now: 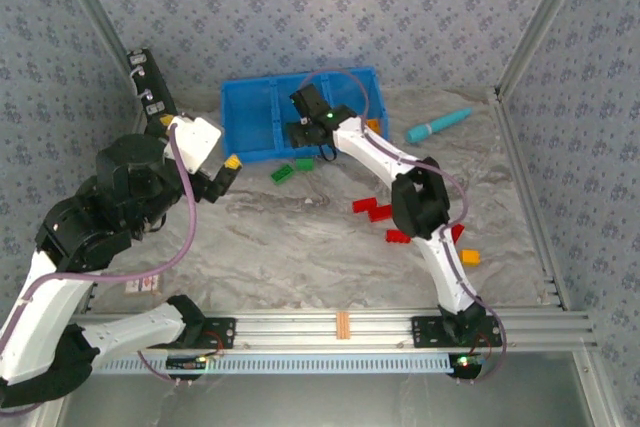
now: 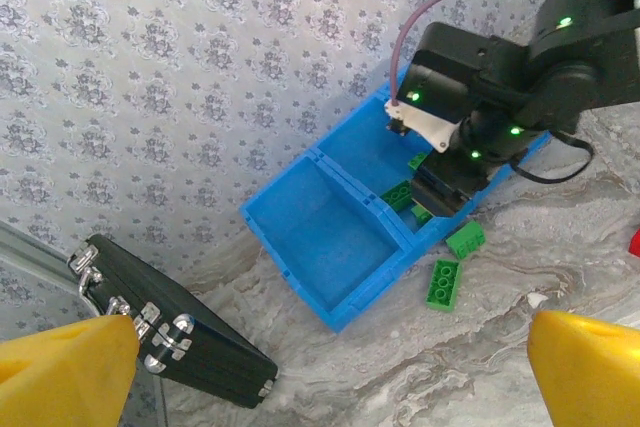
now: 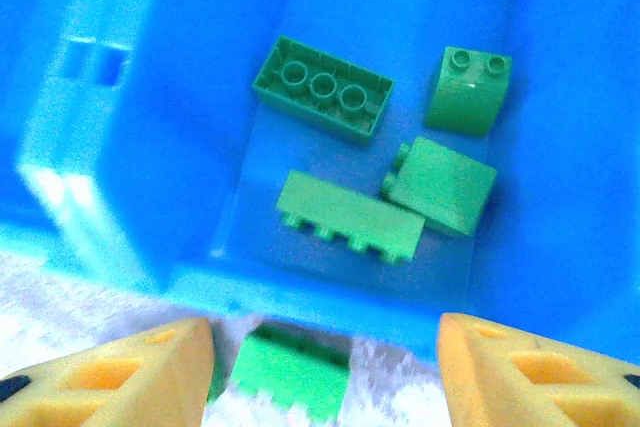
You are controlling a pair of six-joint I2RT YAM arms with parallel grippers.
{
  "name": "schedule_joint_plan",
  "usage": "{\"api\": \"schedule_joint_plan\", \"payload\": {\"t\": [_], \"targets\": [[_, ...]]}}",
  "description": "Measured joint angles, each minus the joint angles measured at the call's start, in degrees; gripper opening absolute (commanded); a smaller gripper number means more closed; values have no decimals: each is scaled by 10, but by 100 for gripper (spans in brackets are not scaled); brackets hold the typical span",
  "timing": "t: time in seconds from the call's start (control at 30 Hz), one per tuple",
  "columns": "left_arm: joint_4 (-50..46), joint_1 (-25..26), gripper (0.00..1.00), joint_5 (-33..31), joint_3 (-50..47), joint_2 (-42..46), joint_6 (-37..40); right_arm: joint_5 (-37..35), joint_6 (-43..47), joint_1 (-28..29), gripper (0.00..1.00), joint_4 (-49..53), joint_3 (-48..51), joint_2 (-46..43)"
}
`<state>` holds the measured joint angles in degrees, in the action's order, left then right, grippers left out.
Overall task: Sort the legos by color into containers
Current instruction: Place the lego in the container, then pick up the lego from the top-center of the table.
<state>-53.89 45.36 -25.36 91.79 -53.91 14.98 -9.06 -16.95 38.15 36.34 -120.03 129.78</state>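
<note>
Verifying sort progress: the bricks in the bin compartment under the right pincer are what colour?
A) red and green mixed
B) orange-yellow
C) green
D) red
C: the right wrist view shows four bricks lying in that blue compartment, and all of them are green.
</note>
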Motion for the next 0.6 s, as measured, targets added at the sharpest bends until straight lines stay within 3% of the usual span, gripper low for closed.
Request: {"api": "schedule_joint_plan", "payload": {"t": [0.2, 0.33, 0.6], "targets": [[1, 0, 100, 1, 0, 7, 0, -7, -68, 24, 73, -45, 103, -80], [1, 0, 100, 1, 0, 11, 0, -7, -107, 38, 80, -67, 146, -78], [1, 0, 100, 1, 0, 17, 0, -10, -144, 45, 80, -74, 147, -45]]}}
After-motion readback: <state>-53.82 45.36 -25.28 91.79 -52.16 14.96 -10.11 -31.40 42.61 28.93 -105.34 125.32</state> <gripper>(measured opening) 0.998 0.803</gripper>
